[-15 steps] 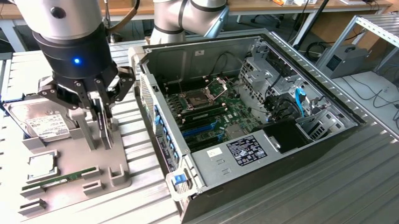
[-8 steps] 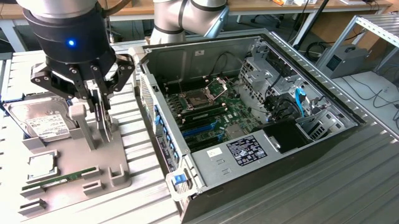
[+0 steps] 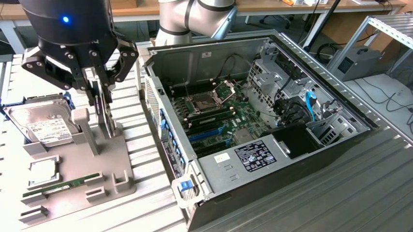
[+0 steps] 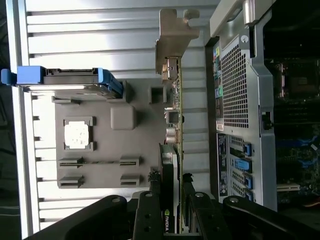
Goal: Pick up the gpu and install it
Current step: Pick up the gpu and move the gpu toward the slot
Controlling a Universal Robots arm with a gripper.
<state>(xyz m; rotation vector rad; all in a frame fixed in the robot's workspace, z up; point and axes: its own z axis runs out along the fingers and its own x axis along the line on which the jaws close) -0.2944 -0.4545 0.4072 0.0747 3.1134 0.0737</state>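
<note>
Grey tray with hard drive, memory stick, upright gpu

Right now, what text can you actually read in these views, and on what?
"NVIDIA": on the black cooler of the graphics card.
Label on the hard drive: too blurred to read.
In the computer case, black sticker and white sticker: too blurred to read.

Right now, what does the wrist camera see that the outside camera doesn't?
Wrist view adds the metal end bracket and a logo on the black cooler. Exterior view adds the robot arm, the blue cable and the hard drive's label. Both share the gripper shut on the gpu, the grey holder tray and the open computer case.
</note>
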